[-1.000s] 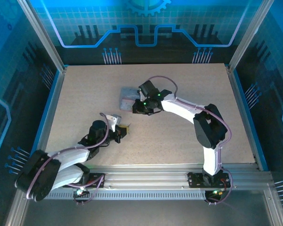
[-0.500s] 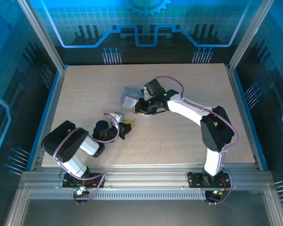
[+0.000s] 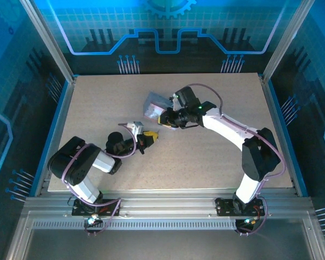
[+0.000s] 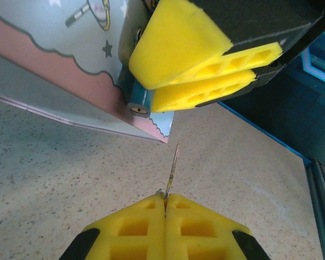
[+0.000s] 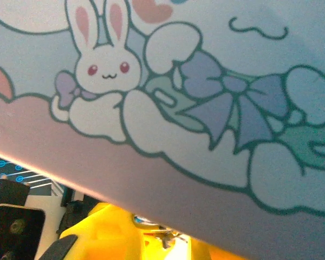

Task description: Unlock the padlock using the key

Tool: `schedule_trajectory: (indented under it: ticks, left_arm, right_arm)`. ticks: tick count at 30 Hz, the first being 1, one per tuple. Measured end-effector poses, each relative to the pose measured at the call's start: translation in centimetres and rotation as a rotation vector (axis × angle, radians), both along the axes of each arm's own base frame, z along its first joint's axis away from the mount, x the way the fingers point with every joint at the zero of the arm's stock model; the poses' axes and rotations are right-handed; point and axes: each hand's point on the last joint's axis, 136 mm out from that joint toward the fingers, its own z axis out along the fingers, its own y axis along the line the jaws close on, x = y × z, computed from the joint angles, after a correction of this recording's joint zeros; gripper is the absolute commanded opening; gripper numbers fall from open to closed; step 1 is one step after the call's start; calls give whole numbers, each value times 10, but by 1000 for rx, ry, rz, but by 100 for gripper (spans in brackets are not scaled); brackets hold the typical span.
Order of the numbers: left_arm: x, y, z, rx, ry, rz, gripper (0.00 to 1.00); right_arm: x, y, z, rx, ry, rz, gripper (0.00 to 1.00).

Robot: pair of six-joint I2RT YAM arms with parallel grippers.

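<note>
Finds the padlock [image 4: 135,100] as a small blue body with a grey keyhole end facing down and outward, tight against the pink scalloped corner of the tin [image 4: 54,43]. Shows it pinched at the tips of the right gripper [image 4: 143,85], between yellow fingers [image 4: 206,89] set almost together around it. Places the key [image 4: 172,170] just below the keyhole and apart from it, as a thin dark blade pointing up toward the lock with a clear gap past its tip. Has the key clamped between the pressed-together yellow tips of the left gripper [image 4: 165,201]. From above, sets the tilted tin [image 3: 156,104] near the middle of the surface [image 3: 216,157], a little toward the far edge, with the right gripper [image 3: 163,119] at its near corner and the left gripper [image 3: 150,136] just beside that, toward the near left corner. Cannot tell whether the tin's low edge touches the speckled surface. In the right wrist view, puts the tin [image 5: 206,81], printed with a white rabbit [image 5: 103,65] and a blue bow [image 5: 233,103], close over the yellow fingers [image 5: 97,235]
</note>
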Motion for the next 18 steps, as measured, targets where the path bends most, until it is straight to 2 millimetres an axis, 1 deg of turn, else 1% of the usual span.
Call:
schedule_trajectory:
  ticks: [3, 10, 14, 18]
  left_arm:
    - [0, -1, 0, -4, 4, -11, 0]
    - [3, 1, 5, -14, -8, -17, 0]
    - [7, 0, 11, -23, -19, -22, 0]
    - [10, -2, 12, -30, -15, -30, 0]
  right_arm:
    - [-2, 0, 1, 17, 1, 5, 0]
    - [-7, -6, -6, 17, 28, -1, 0]
    - [-10, -9, -5, 34, 36, -4, 0]
    - [-11, -11, 1, 53, 37, -8, 0]
